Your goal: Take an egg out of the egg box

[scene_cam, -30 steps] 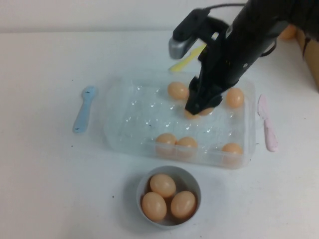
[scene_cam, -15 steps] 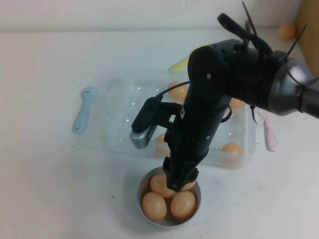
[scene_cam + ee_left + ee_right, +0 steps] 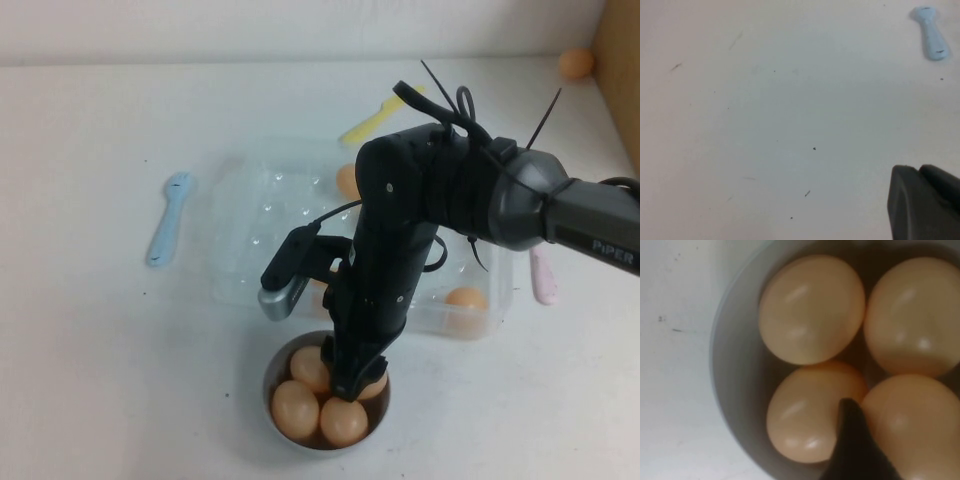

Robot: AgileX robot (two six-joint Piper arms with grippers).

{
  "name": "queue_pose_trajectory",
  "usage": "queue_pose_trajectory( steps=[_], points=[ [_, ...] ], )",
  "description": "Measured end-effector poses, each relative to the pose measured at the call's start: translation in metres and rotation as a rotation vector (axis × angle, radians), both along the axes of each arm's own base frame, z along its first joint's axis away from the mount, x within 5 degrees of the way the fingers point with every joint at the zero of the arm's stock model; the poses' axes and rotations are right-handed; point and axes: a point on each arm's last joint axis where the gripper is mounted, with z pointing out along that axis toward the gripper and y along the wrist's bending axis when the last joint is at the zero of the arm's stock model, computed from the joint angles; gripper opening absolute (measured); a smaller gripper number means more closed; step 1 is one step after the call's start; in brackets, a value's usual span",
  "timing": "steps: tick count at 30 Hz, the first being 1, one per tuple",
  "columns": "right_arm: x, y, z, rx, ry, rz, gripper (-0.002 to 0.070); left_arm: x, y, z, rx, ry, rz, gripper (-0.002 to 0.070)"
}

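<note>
- The right gripper [image 3: 350, 378] is down inside the grey bowl [image 3: 272, 372], at 6 o'clock of the egg box [image 3: 240, 230]. Its jaws are open around the egg [image 3: 376, 387], which sits low among three other eggs [image 3: 296, 408].
- The bowl is crowded. If the jaws part wider without room, a finger may shove a neighbouring egg up the wall and out onto the tabletop [image 3: 100, 400].
- If the jaws lift off before they are fully clear, the smooth egg could be dragged up and dropped, or the light bowl tipped.
- The arm's wrist camera housing [image 3: 285, 290] hangs close over the near wall of the egg box. A careless retreat toward 12 o'clock could snag the thin plastic and jolt the egg [image 3: 466, 298] at 4 o'clock of the box.
- The left gripper [image 3: 922, 200] hovers over bare tabletop, well away from the bowl, with the blue spoon [image 3: 930, 30] farther off. How it stands cannot be told, and it poses little risk.
</note>
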Motion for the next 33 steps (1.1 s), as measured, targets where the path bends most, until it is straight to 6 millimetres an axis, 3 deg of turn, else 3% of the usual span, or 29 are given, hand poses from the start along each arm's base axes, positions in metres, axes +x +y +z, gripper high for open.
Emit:
queue_pose_trajectory(
  steps=[10, 21, 27, 29, 31, 33],
  points=[
    [-0.002, 0.006, 0.002, 0.056, 0.036, -0.023, 0.0367, 0.000, 0.000, 0.000, 0.000, 0.000, 0.000, -0.0004],
    [0.009, 0.018, 0.044, 0.149, -0.040, -0.035, 0.0429, 0.000, 0.000, 0.000, 0.000, 0.000, 0.000, -0.0004],
    [0.010, 0.018, 0.048, 0.155, -0.039, -0.065, 0.0427, 0.000, 0.000, 0.000, 0.000, 0.000, 0.000, -0.0004],
    [0.010, 0.018, 0.048, 0.153, -0.031, -0.086, 0.0394, 0.000, 0.000, 0.000, 0.000, 0.000, 0.000, -0.0004],
    [0.010, 0.018, 0.048, 0.147, -0.033, -0.094, 0.0307, 0.000, 0.000, 0.000, 0.000, 0.000, 0.000, -0.0004],
    [0.009, 0.015, 0.054, 0.146, -0.052, -0.094, 0.0149, 0.000, 0.000, 0.000, 0.000, 0.000, 0.000, -0.0004]
  ],
)
